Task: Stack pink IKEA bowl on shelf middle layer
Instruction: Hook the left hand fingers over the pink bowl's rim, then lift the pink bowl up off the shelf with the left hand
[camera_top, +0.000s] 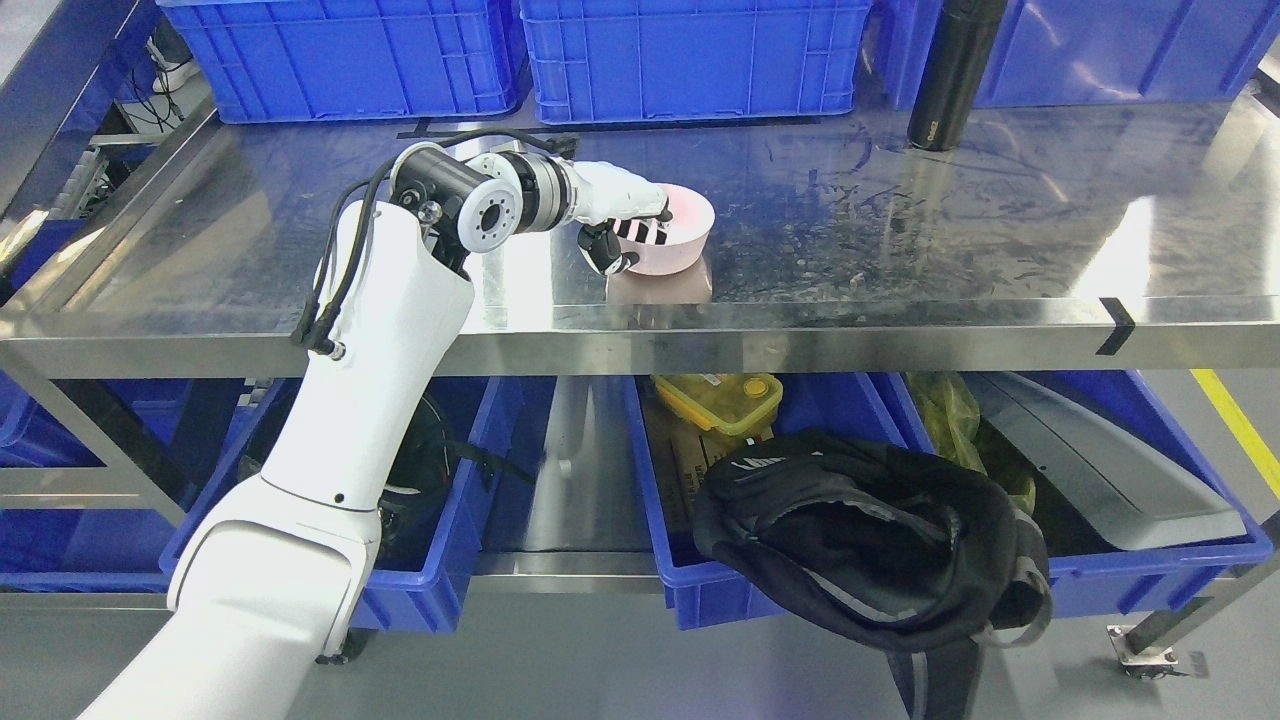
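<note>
A pink bowl (680, 235) sits on the steel shelf (900, 230) near its front edge, a little left of the middle. My left hand (625, 225) reaches in from the left and is shut on the bowl's left rim, with fingers (640, 228) inside the bowl and the thumb outside below. The bowl's base appears to rest on the shelf. My right arm is out of view.
Blue crates (690, 50) line the back of the shelf. A black bottle (950, 75) stands at the back right. Below the shelf are blue bins (700, 560) with a black backpack (870, 540), a yellow-lidded box (720, 400) and a grey panel (1110, 460).
</note>
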